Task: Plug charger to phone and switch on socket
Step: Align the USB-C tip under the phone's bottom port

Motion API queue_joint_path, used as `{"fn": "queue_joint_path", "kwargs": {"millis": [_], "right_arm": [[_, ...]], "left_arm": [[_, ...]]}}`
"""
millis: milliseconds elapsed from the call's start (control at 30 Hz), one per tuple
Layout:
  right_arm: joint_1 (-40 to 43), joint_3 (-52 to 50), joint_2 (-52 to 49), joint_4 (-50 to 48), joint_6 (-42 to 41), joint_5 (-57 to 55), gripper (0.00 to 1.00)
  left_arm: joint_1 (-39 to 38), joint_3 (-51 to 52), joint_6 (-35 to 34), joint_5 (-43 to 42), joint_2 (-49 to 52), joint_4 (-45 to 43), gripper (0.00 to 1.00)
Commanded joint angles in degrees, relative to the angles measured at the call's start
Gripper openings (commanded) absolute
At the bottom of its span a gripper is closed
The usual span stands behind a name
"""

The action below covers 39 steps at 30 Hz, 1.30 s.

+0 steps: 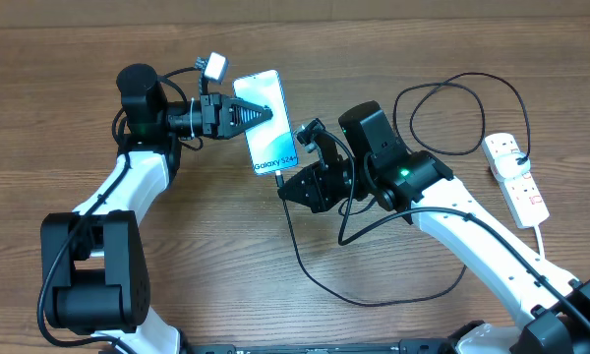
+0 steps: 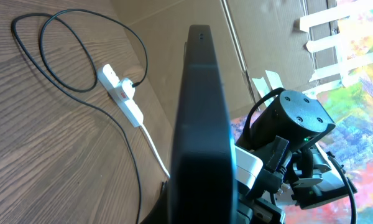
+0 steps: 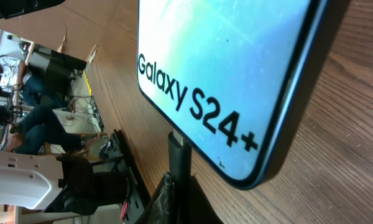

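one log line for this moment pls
left fingers: shut on phone | right fingers: shut on charger plug at phone's bottom edge | seating: cannot tell | socket: not touched

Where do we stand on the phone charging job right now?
Done: thin black charger cable sits in the white power strip. In hand: left gripper holds the slim blue-screened smartphone; right gripper holds the cable's plug at its bottom edge, seating unclear. Left: making sure the plug is seated in the phone.

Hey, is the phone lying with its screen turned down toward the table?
No, the phone shows its light blue screen with the Galaxy S24+ lettering facing up to the overhead camera.
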<state>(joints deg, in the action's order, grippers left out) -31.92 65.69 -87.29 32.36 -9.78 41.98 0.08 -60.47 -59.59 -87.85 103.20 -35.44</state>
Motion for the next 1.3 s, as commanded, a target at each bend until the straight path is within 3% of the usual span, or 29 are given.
{"fn": "queue_joint_path", "kwargs": {"millis": [0,567,867,967,1133,1267], "right_arm": [[-0.3,2.3,0.5,-1.0,0.6,0.0,0.04],[-0.2,2.3,0.5,-7.0,0.6,-2.3,0.04],[-0.2,2.3,1.3,0.5,0.6,-0.2,0.41],[-0.2,2.3,3.0,2.1,0.6,0.5,0.60],[-0.9,2.3,5.3,4.0,0.7,-3.2,0.69],[-5.9,2.2,5.2,4.9,0.6,-23.1,0.66]], "left_arm": [[-0.2,-0.7,1.6,-0.5,-0.1,-0.4,0.04],[-0.2,-0.7,1.9,-2.7,-0.1,-0.4,0.04],[-0.2,-0.7,4.3,-0.2,-0.1,-0.4,0.04],[-0.2,-0.7,4.4,1.5,-0.1,-0.4,0.04],[-0.2,-0.7,5.7,4.3,-0.1,1.8,0.04],[-0.2,-0.7,7.9,7.6,-0.1,7.8,0.04]]}}
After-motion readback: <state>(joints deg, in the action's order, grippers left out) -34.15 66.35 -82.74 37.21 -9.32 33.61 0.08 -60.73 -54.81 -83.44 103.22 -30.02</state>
